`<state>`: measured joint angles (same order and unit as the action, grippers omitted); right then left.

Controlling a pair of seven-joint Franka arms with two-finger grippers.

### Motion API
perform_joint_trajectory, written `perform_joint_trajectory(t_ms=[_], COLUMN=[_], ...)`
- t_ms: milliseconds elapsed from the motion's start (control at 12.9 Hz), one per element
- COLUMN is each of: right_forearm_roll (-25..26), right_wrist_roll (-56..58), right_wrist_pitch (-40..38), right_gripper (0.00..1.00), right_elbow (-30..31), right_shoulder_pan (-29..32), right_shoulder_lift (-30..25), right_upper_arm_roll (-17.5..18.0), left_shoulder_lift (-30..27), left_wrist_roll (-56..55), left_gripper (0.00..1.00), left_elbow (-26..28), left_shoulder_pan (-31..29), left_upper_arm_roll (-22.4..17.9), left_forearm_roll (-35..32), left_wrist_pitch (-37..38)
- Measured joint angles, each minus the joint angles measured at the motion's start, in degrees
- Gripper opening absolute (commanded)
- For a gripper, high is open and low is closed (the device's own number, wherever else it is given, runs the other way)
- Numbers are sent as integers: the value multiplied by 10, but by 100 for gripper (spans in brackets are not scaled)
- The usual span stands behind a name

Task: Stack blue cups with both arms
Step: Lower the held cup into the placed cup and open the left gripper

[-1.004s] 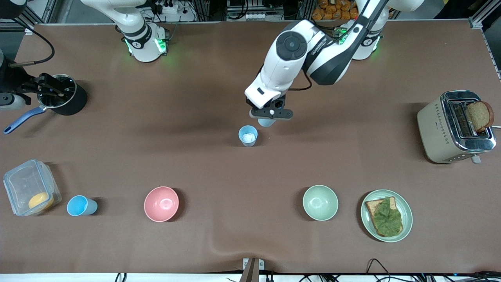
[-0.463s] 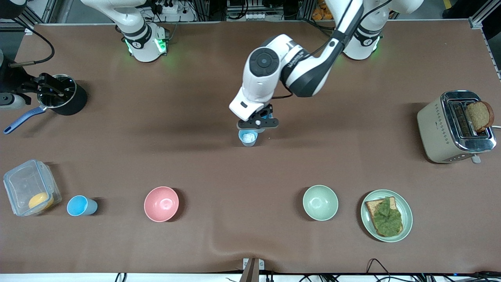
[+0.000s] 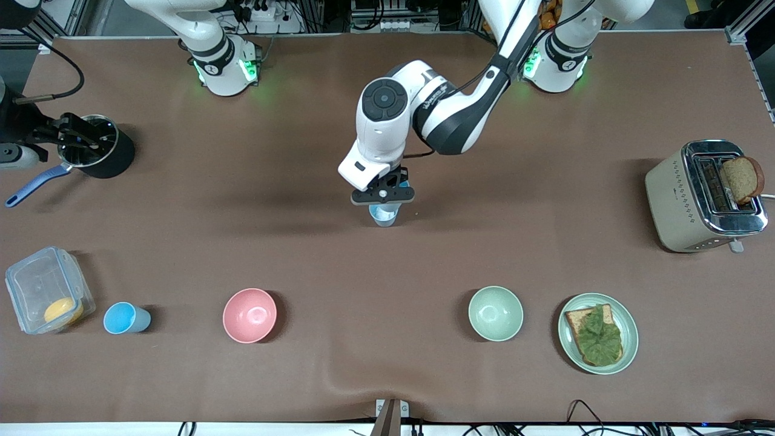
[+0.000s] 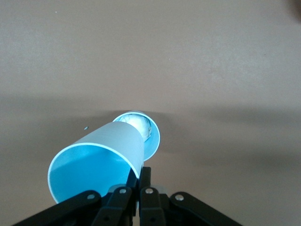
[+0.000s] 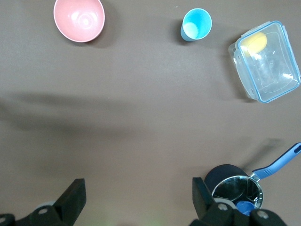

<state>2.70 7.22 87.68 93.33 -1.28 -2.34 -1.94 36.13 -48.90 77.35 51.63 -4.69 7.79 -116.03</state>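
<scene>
- Over the black saucepan [image 3: 97,151] at its own end of the tabletop [image 3: 387,260], the right hand [image 5: 136,202] waits, jaws spread wide, empty.
- Well apart from that hand stands a third small light-blue tapered cup [image 3: 125,318], between a clear lidded plastic box [image 3: 48,289] and a glossy pink bowl [image 3: 249,315]; the right arm looks nearer to it.
- Directly under the left hand [image 3: 383,195], mid-tabletop, stands an upright light-blue tumbler with a white patch inside [image 4: 145,129].
- Clamped shut on the rim of a matching blue cup [image 4: 96,165], the left hand carries it mouth up, its base just above that tumbler's mouth, seemingly a touch off-centre.
- Brown matte covering, bare around the pair; a straight lowering looks unobstructed.
</scene>
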Motion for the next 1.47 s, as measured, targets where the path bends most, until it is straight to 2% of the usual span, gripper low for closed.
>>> perform_joint_trajectory(t_ms=[1236,1313,1467], right_forearm_roll=[0,0,0], right_wrist_roll=[0,0,0], right_wrist_pitch=[0,0,0], right_gripper=[100,100,100], right_elbow=[0,0,0], right_shoulder_pan=[0,0,0], right_shoulder_lift=[0,0,0], right_upper_arm_roll=[0,0,0], left_shoulder_lift=[30,31,32], left_wrist_roll=[-5,-5,-5], left_gripper=[0,1,20], left_elbow=[-10,-10,-9], left_shoulder_pan=[16,16,16], left_upper_arm_roll=[-9,-9,-9], left_forearm_roll=[0,0,2], left_wrist_pitch=[-25,-25,-25])
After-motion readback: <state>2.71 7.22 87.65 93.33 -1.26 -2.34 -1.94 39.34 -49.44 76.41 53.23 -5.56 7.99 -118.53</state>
